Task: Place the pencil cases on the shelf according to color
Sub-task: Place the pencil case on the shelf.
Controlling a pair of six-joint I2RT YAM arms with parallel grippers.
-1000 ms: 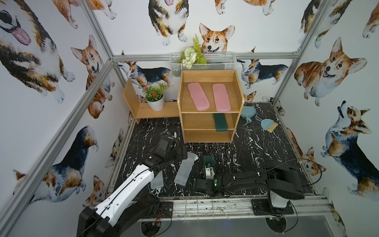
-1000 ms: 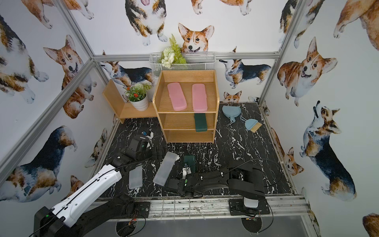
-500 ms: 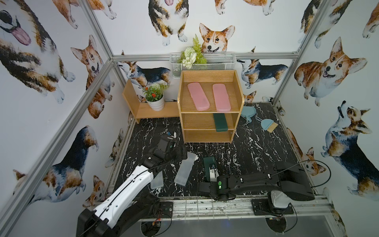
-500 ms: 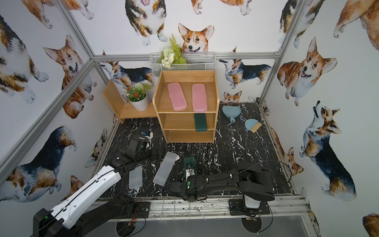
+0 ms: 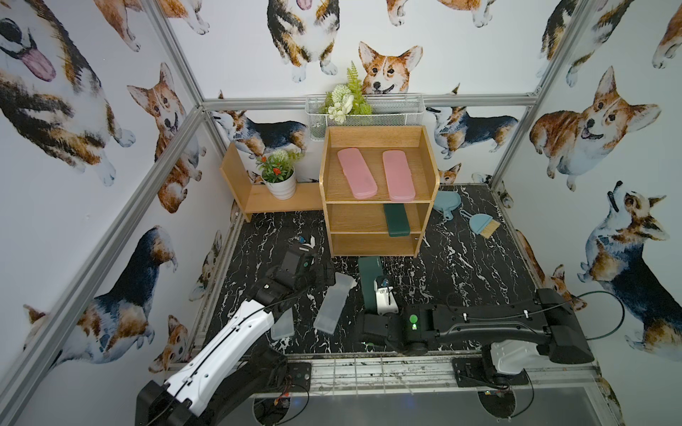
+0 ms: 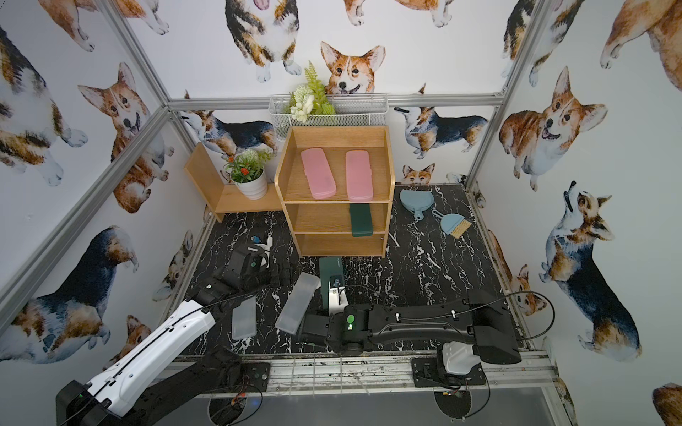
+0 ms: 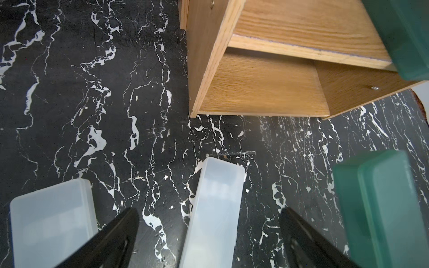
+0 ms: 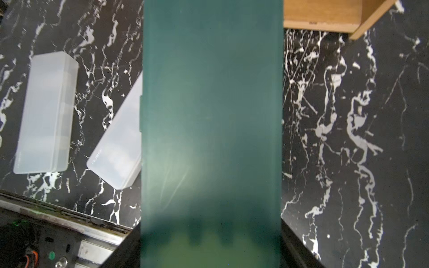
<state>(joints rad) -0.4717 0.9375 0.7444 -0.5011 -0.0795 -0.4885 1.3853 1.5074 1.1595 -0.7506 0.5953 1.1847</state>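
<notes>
**Surface and room.** The bench (image 5: 461, 276) is black with white marble veining. It is enclosed by walls (image 5: 92, 166) printed with corgis and by an aluminium frame (image 5: 479, 100). The shelf (image 5: 430, 166) stands at the rear centre. A low stand (image 5: 258, 201) carrying a potted plant (image 5: 278, 177) is beside it, and a wire basket (image 5: 391, 118) hangs behind it. A dustpan (image 5: 447, 201) and brush (image 5: 483, 225) lie on its other side.

**Cases.**
- Top tier: the pink case nearer the stand (image 5: 357, 173) and the pink case nearer the dustpan (image 5: 398, 175).
- Middle tier: the shelved green case (image 5: 395, 221), its front end overhanging the edge.
- Bench, in front of the shelf: the held green case (image 5: 369, 271), the angled frosted case (image 5: 334, 306) just beside it, and the frosted case by the left arm (image 5: 282, 328).

**End effectors.**
- The right end effector (image 8: 210, 222) is clamped on the long sides of the held green case.
- The left end effector (image 7: 209, 211) stands apart, straddling the far end of the angled frosted case without touching it.

**Change from one second earlier.** In both top views the far end of the held green case lies closer to the foot of the shelf. The right arm (image 5: 479, 324) has shifted with it. The left arm (image 5: 228, 343) and all other cases are unchanged.

**Limits of view.**
- The right wrist camera hides the right fingers in both top views.
- The near end of the held case is blurred in the right wrist view.
- Whether the held case is clear of the bench cannot be told.
- The left arm covers part of the frosted case beside it.
</notes>
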